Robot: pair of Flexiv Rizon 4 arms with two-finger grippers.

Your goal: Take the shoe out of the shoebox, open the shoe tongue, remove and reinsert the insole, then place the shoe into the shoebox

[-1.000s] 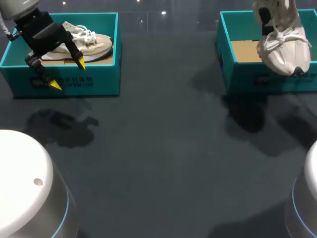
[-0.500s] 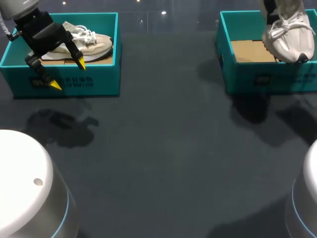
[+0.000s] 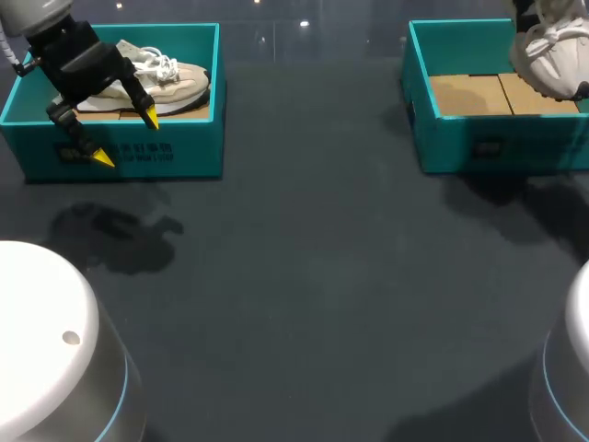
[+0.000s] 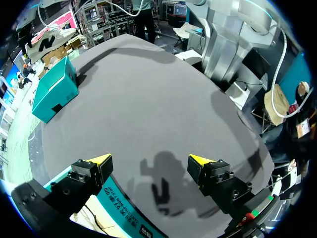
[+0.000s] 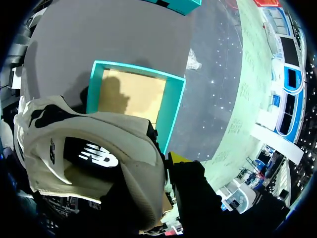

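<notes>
Left gripper [image 3: 126, 139] jaws open, empty, over left shoebox [image 3: 184, 152] containing beige shoe [image 3: 175, 78] | right gripper [image 5: 166, 163] clamped on white shoe [image 3: 552, 55], held above right shoebox [image 3: 479, 147].

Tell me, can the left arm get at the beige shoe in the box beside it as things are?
Probably yes. The left end effector hangs open just over the near wall of the left shoebox, the box has no lid, and the beige shoe lies uncovered inside with nothing between them.

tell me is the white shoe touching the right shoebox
Apart. The right wrist view shows the white shoe hanging well above the right shoebox, whose floor lies bare below it.
</notes>
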